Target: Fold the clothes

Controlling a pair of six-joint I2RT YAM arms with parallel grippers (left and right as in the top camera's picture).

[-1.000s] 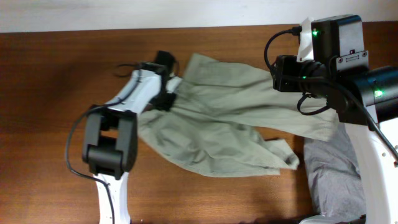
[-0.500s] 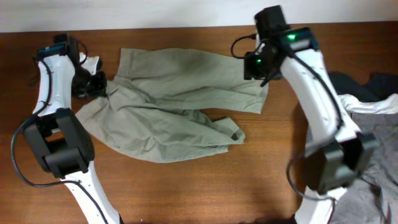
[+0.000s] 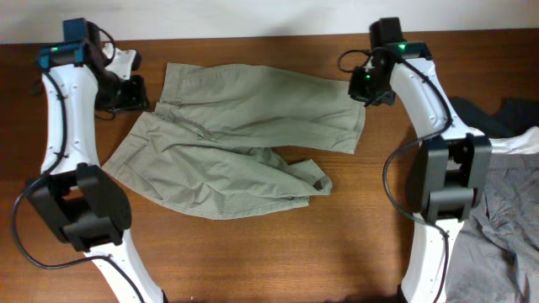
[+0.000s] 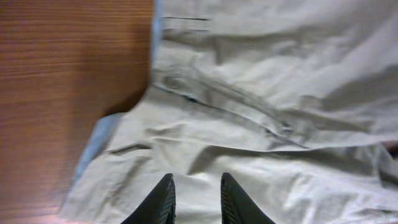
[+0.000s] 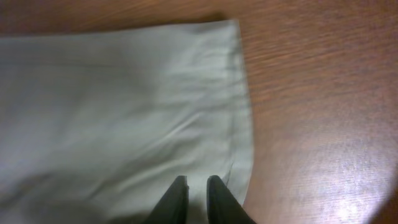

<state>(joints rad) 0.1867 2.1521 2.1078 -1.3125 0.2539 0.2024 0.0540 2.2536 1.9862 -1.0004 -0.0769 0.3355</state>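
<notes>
Both arms have moved a little since a moment ago. The left gripper [image 3: 126,93] has gone up toward the back of the table [image 3: 253,261]. The right gripper [image 3: 369,84] has come down over the shorts [image 3: 244,139]. The shorts have stayed where they were.

The shorts lie spread out in the middle of the table. The waist is on the left and the two legs point right. The back leg is smooth and long, and its end is just beside the right gripper. The front leg is shorter and full of wrinkles, and its end is bunched up. Where the waist falls open, a light blue lining [image 4: 93,146] shows along the edge.

In the left wrist view, the left gripper hangs over the waist part. Its two fingers [image 4: 165,199] are a little way apart and nothing is between them. In the right wrist view, the right gripper is over the corner of the back leg, near the bare wood. Its fingers [image 5: 177,199] are close together with a thin gap, and they pinch nothing.

Far off on the right side of the table lies a grey cloth [image 3: 505,219]. A dark cloth [image 3: 514,114] lies behind it. Both are well apart from the shorts.
</notes>
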